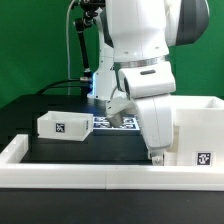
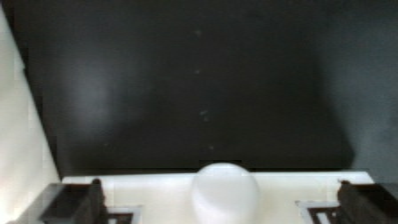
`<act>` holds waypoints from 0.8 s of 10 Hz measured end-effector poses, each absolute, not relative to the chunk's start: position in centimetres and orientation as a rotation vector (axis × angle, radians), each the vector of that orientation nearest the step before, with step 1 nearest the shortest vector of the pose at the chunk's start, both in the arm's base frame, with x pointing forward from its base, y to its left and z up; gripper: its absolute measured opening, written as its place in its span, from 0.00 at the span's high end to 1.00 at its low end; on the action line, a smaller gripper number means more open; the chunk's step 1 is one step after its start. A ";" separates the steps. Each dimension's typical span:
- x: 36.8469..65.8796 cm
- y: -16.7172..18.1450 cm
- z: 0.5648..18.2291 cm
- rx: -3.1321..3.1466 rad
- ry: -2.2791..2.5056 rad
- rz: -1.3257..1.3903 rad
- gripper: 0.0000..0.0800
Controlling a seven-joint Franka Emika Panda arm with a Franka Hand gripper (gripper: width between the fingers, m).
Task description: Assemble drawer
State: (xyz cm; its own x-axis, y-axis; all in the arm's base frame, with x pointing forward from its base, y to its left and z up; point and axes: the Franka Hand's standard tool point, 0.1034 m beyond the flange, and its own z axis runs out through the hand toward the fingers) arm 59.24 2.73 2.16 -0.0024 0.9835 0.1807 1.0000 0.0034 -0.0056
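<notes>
A white tray with a square tag stands on the black table at the exterior view's left. The tall white casing, tagged low on its front, stands at the exterior view's right. My gripper hangs low just left of the casing, by the front rail. In the wrist view its dark fingers stand wide apart. A white part with a rounded knob lies between them and runs on past both. It looks like the second tray's front. The exterior view shows a bit of it under my fingertips.
A long low white border rail runs along the front, and it shows in the wrist view. The marker board lies behind my arm. Black cables and a stand rise at the back.
</notes>
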 end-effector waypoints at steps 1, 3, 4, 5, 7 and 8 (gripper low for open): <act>59.0 3.0 1.9 -2.114 -2.128 -0.184 0.19; 58.9 3.3 1.8 -2.104 -2.132 -0.178 0.19; 58.9 3.0 1.9 -2.102 -2.129 -0.172 0.19; 59.0 2.6 2.0 -2.099 -2.128 -0.167 0.19; 59.5 0.4 2.4 -2.092 -2.131 -0.149 0.19; 60.0 -1.5 3.0 -2.107 -2.126 -0.144 0.19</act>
